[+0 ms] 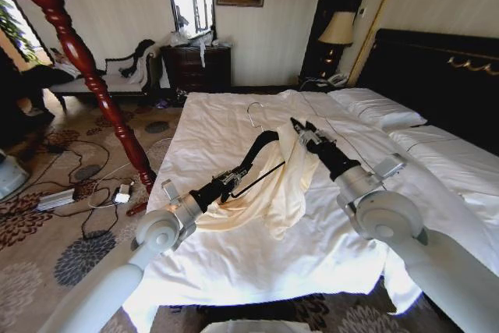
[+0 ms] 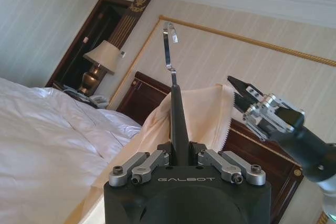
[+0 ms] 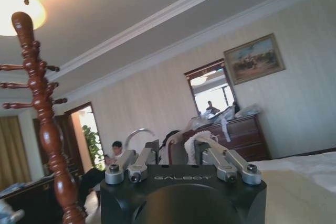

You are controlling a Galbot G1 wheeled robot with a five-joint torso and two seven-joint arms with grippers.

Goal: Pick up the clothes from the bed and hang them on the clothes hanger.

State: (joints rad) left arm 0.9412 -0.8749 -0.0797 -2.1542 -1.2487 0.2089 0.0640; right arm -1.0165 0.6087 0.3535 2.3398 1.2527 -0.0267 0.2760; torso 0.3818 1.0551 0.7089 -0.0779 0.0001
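Over the white bed, the left gripper is clamped on the black clothes hanger (silver hook up). The cream clothes drape from it, and the right gripper is open beside the fabric's top edge.

The wide bed wears a white duvet, with white pillows at its far right. The cream garment's lower folds rest on the duvet's near middle.

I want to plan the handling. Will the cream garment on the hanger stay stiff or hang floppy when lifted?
Likely floppy: the clothes drape in soft folds from the clothes hanger down to the bed. Probably light, being thin. It may slide off the hanger's slim arm.
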